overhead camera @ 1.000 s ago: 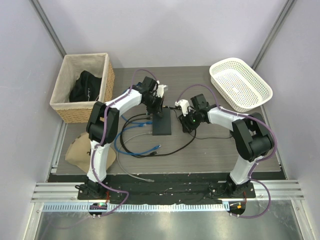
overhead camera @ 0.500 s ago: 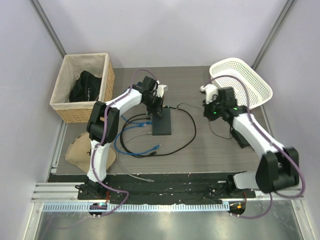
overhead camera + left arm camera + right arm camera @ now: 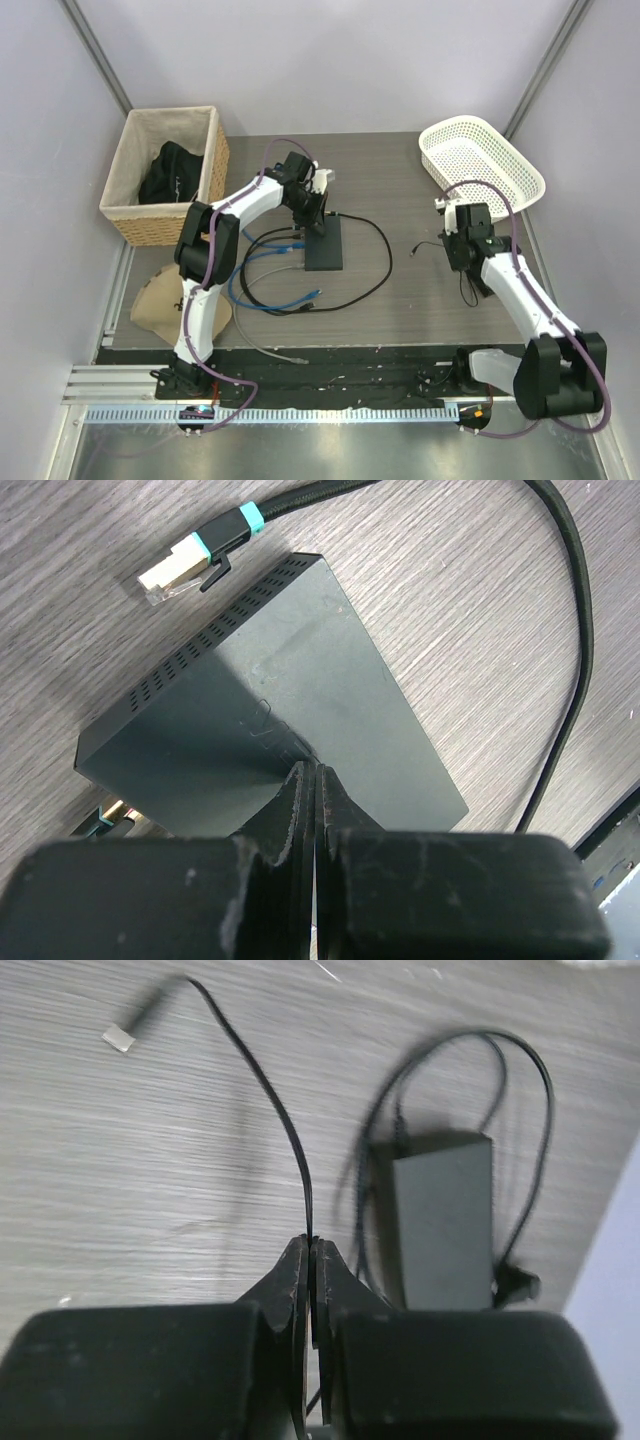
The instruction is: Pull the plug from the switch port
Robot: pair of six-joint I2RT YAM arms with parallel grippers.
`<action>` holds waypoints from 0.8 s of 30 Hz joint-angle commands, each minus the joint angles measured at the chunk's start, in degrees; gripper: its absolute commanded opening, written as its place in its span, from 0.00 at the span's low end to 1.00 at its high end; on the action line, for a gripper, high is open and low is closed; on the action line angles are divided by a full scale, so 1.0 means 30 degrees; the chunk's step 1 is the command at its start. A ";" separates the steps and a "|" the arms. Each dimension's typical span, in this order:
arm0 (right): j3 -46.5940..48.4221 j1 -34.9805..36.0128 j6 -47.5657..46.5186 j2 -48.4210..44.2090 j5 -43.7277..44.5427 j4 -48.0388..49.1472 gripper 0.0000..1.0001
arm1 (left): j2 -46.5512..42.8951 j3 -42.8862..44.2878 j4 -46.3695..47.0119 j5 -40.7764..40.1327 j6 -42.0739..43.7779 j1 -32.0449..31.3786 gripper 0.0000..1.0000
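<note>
The black box [image 3: 290, 710] hides its sockets; whether the teal-booted plug [image 3: 105, 820] peeking at its near-left corner sits in one is unclear. The left gripper [image 3: 312, 770] covers the box's near edge. Well right of the box, a blurred power brick [image 3: 445, 1215]; a thin cord [image 3: 270, 1100] vanishes into the right gripper [image 3: 310, 1242].

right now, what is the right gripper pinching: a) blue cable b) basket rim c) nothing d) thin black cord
d: in the right wrist view the right gripper is shut on the thin black cord, whose plug lies loose ahead.
</note>
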 commanded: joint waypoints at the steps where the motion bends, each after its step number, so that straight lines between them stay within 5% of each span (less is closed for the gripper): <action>1: 0.1800 -0.0520 0.0972 0.2580 0.3888 0.0113 0.08 | 0.1627 -0.0900 -0.2999 -0.2959 0.0745 0.0330 0.00; 2: 0.2122 -0.0667 0.0914 0.3107 0.3425 -0.0003 0.15 | 0.1392 -0.0870 -0.2999 -0.3018 0.0716 0.0359 0.01; 3: 0.2734 -0.0814 0.0740 0.3489 0.2869 -0.0033 0.45 | 0.1129 -0.0928 -0.2970 -0.3047 0.0716 0.0417 0.02; 7: 0.4583 -0.0467 0.0532 0.4780 -0.2866 -0.0620 0.95 | -0.0510 -0.1162 -0.3116 -0.2988 0.0862 0.0681 0.13; 13: 0.5698 0.3456 0.0007 0.5454 -0.6947 0.1340 1.00 | -0.2914 -0.2829 -0.2531 -0.4481 0.0306 0.1618 0.36; 24: 0.9915 0.6537 0.2726 1.1805 -1.0818 0.3978 0.86 | -0.4614 -0.4822 -0.4084 -0.4629 0.0774 0.2234 0.36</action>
